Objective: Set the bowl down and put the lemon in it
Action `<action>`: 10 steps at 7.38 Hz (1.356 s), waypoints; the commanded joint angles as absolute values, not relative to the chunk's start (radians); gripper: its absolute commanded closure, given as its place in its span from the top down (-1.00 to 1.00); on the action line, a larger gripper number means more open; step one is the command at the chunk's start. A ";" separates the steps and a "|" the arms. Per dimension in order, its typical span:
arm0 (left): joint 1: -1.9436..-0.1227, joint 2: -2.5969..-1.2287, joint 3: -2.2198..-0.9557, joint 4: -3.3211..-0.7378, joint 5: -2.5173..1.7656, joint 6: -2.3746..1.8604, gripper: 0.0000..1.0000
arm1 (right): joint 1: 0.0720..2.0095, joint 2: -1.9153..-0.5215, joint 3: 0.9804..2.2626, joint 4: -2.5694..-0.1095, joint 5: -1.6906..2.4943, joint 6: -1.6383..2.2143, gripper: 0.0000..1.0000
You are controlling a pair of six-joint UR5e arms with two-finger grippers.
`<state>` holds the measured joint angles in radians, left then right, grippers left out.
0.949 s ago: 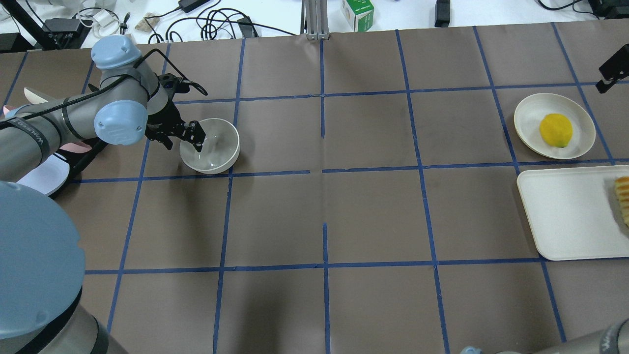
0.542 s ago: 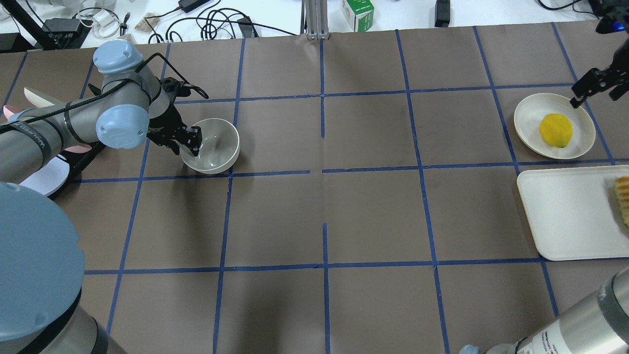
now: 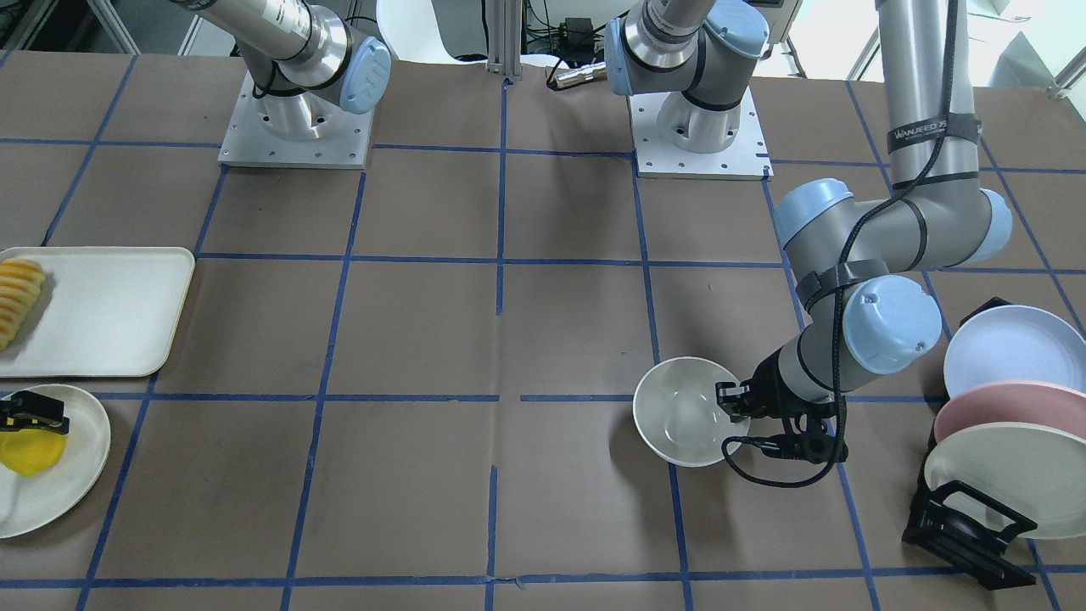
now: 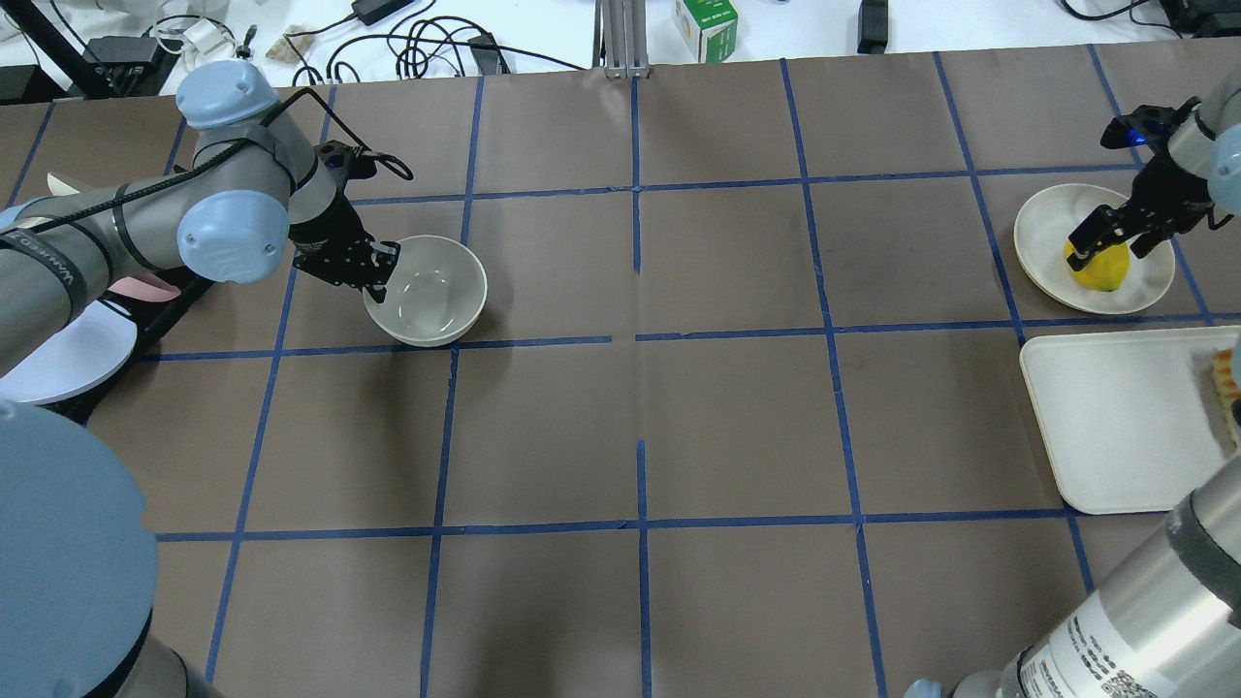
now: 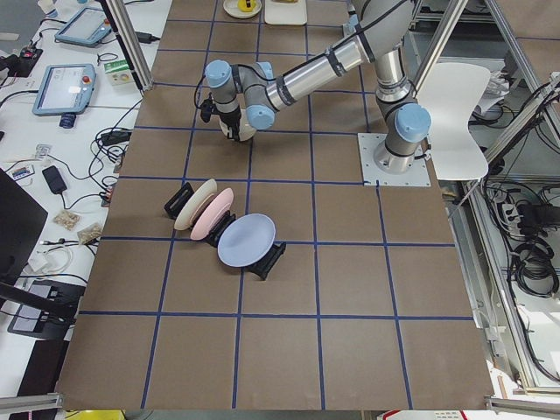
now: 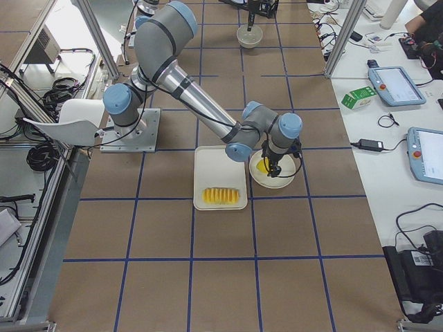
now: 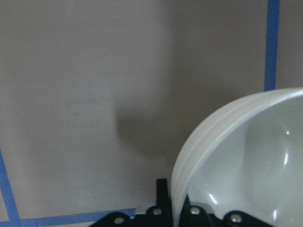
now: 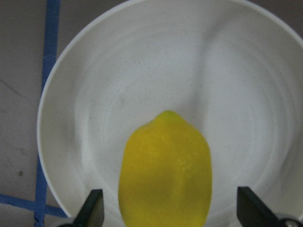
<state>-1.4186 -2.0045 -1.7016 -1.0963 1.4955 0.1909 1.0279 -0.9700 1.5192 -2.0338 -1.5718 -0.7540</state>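
Note:
The off-white bowl [image 4: 431, 291] stands upright left of the table's middle, right of it in the front view [image 3: 679, 412]. My left gripper [image 4: 373, 267] is shut on the bowl's left rim, one finger inside and one outside, as the left wrist view [image 7: 182, 213] shows. The yellow lemon [image 4: 1103, 271] lies on a shallow white plate [image 4: 1042, 228] at the far right. My right gripper [image 4: 1100, 242] is open just above the lemon. In the right wrist view its fingers [image 8: 92, 213] stand either side of the lemon [image 8: 165, 170], not touching it.
A white tray [image 4: 1115, 417] with a row of fruit slices [image 4: 1226, 383] lies just in front of the lemon's plate. A black rack with blue, pink and cream plates [image 3: 1001, 424] stands close behind my left arm.
My right arm has come in from the far right edge and lowered its open gripper over the lemon. My left gripper has carried the bowl slightly to the right.

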 commanded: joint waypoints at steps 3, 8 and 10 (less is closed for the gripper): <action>-1.705 -2.016 -1.687 -1.017 1.391 -0.198 -1.00 | 1.052 -1.011 1.513 -2.043 -1.574 -0.755 -0.17; -1.763 -2.051 -1.695 -1.012 1.351 -0.310 -0.55 | 1.115 -1.383 1.506 -1.713 -1.589 -0.636 -0.15; -1.753 -2.007 -1.675 -1.008 1.364 -0.316 0.87 | 1.207 -1.457 1.511 -1.640 -1.589 -0.512 -0.15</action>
<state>-1.7607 -2.0330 -1.6887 -1.0096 1.3570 -0.3237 1.1476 -1.4057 1.5082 -1.6893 -1.5885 -0.5902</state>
